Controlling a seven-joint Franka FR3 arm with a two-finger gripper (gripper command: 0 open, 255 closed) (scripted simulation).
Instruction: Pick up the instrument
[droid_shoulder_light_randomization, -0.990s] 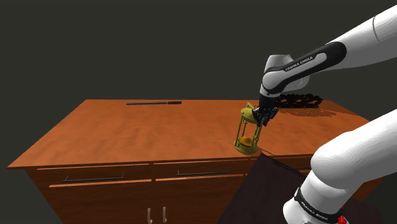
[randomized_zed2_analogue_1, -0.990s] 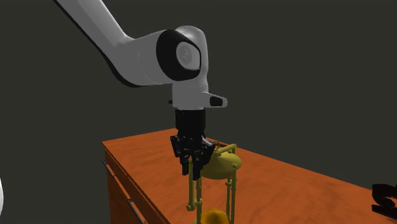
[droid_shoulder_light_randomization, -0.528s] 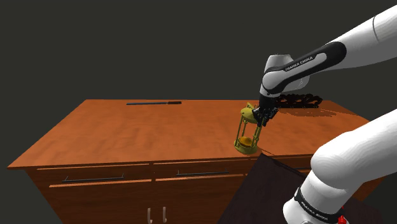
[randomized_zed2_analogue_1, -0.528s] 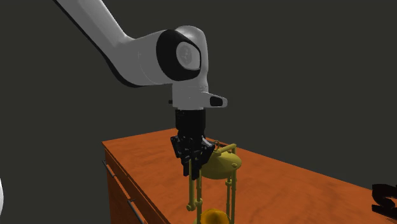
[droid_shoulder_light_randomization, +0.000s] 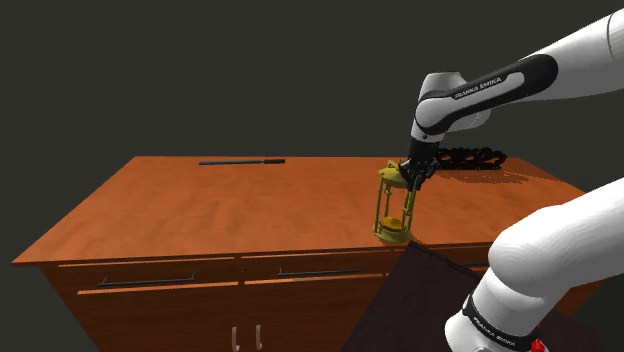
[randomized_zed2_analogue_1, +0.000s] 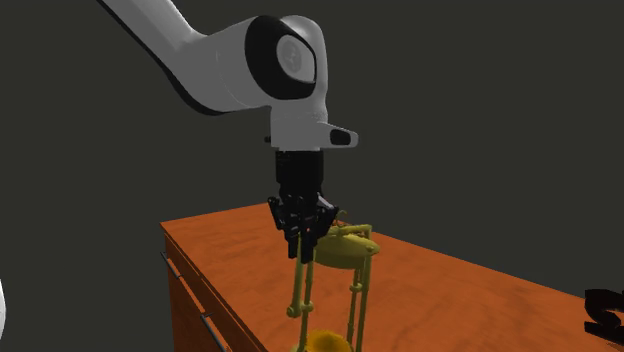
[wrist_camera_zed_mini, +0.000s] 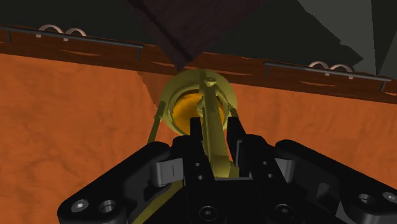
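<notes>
The instrument (droid_shoulder_light_randomization: 393, 205) is a brass-yellow frame of thin rods joining a top disc to a round base. It hangs just above the wooden countertop (droid_shoulder_light_randomization: 250, 205) near the front edge, beside the dark stand. My gripper (droid_shoulder_light_randomization: 409, 177) is shut on its top part. In the second exterior view the gripper (randomized_zed2_analogue_1: 305, 240) clasps one rod of the instrument (randomized_zed2_analogue_1: 340, 285) from above. In the wrist view the fingers (wrist_camera_zed_mini: 196, 137) squeeze a yellow bar of the instrument (wrist_camera_zed_mini: 197, 108), with the round base seen beyond them.
A long dark bar (droid_shoulder_light_randomization: 241, 161) lies at the far edge of the countertop. A black chain-like object (droid_shoulder_light_randomization: 472, 156) sits at the back on the shoulder view's right. Drawers with handles (droid_shoulder_light_randomization: 145, 281) run under the front edge. The dark stand (droid_shoulder_light_randomization: 420, 300) is close by.
The gripper has risen with the instrument in it, so the yellow frame now hangs a little higher over the countertop. The fingers stay shut on it.
</notes>
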